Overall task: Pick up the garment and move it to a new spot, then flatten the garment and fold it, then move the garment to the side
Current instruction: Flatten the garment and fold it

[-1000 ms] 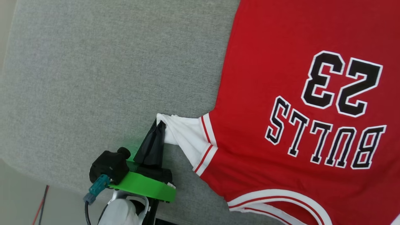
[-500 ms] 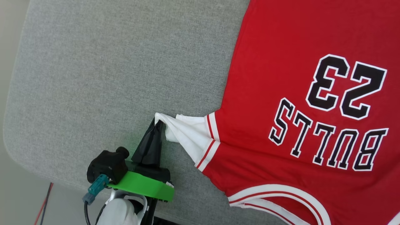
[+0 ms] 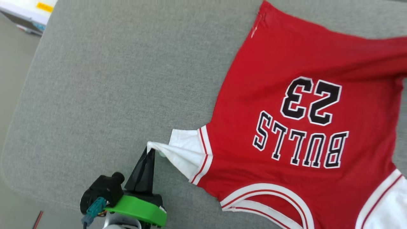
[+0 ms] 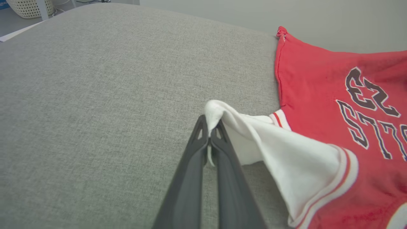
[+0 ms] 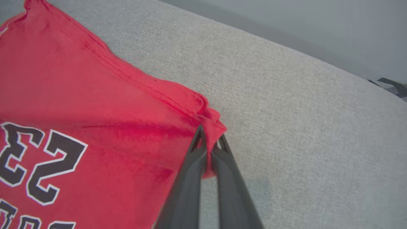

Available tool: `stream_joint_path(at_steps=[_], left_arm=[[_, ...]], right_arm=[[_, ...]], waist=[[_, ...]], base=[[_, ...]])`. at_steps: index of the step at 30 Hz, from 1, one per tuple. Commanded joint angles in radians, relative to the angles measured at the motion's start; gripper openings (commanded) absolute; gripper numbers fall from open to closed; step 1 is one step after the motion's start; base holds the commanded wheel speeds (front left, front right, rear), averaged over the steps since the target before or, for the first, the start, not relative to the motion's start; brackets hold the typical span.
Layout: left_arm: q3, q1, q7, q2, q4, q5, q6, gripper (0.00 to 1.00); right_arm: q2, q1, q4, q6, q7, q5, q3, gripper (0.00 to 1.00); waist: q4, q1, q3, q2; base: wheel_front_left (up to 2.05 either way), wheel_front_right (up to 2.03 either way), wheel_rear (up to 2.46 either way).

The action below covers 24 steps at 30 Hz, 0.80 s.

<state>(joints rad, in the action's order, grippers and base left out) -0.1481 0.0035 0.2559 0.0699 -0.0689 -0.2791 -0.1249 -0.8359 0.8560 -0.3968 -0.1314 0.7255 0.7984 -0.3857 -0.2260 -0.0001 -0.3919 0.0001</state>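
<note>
The garment [image 3: 286,95], a red jersey T-shirt with white sleeves and black "BULLS 23" lettering, lies face up on the right half of the grey table [image 3: 111,79]. My left gripper [image 3: 151,150] is shut on the tip of its white sleeve [image 4: 241,133], which rises off the cloth surface; the left wrist view shows the left gripper [image 4: 209,122] pinching that fabric. In the right wrist view my right gripper [image 5: 210,135] is shut on the red hem corner [image 5: 213,122] of the garment [image 5: 79,105], slightly lifted.
The grey padded table's left half [image 4: 95,95] is bare cloth, with its rounded edge [image 3: 19,127] at the left. A white item with a yellow label [image 3: 28,9] lies beyond the table's far left corner. A woven basket [image 4: 30,6] stands past the table.
The head camera has shifted, so more of the garment's hem and far side shows. The right gripper has shut on the hem corner. The left gripper still holds the sleeve tip.
</note>
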Motion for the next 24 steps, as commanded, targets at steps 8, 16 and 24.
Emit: stream_joint_path(at_steps=[8,16,24], left_arm=[[0.037,0.062,0.006,0.030,-0.032,0.003,-0.004,0.00],[0.067,0.107,0.006,0.041,-0.045,0.001,-0.004,0.00],[0.078,0.127,0.006,0.043,-0.064,0.004,-0.004,0.00]], right_arm=[[-0.086,-0.312,0.130,0.001,-0.107,0.098,0.051,0.00],[-0.055,-0.658,0.192,0.001,-0.199,0.138,0.207,0.00],[0.125,-1.055,0.257,0.001,-0.212,0.100,0.390,0.00]], waist=[[0.148,0.0001,0.161,-0.0001],[0.199,0.0001,0.205,-0.0001],[0.218,0.0001,0.232,-0.0001]], base=[[0.00,0.00,0.00],[0.00,0.00,0.00],[0.00,0.00,0.00]])
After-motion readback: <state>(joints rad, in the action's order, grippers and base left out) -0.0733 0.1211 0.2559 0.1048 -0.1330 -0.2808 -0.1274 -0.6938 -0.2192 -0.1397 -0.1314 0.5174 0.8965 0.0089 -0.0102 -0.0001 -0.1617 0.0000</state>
